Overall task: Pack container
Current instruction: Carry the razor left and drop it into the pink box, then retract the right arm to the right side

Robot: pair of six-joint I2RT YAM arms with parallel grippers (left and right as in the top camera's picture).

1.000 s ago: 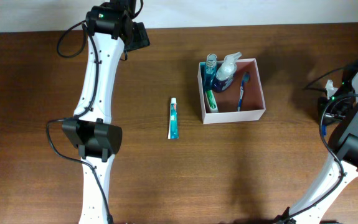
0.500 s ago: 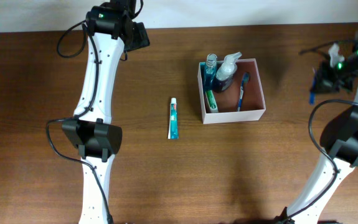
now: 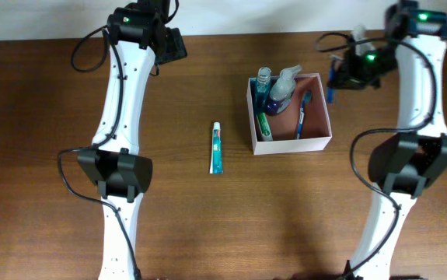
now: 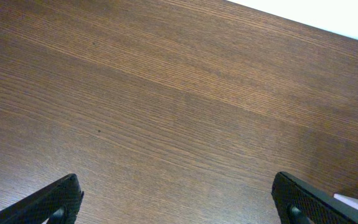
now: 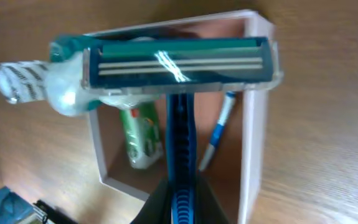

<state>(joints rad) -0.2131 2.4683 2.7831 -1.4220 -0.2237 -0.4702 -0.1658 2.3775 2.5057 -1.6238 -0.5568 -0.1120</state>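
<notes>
Packing scene. The container (image 3: 293, 145) rests on the surface (image 3: 207, 225), right of centre. It holds a toothbrush (image 3: 303, 111), a green tube (image 3: 263, 124), a blue bottle (image 3: 263, 82) and a pump bottle (image 3: 283, 89). A toothpaste tube (image 3: 217, 148) lies apart at its 9 o'clock. The right pincer (image 3: 347, 70), just off the 2 o'clock corner, clamps a razor (image 5: 180, 62) by its handle. The left pincer (image 4: 179, 199), far out at 10 o'clock, hangs with fingers spread wide over bare wood.

The razor (image 5: 179, 62) hides part of the container's (image 5: 253, 137) rim, its handle cut off by the bottom edge; the bottle (image 5: 42, 87) behind is blurred. Only the left fingertips (image 4: 57, 199) show, at the lower corners.
</notes>
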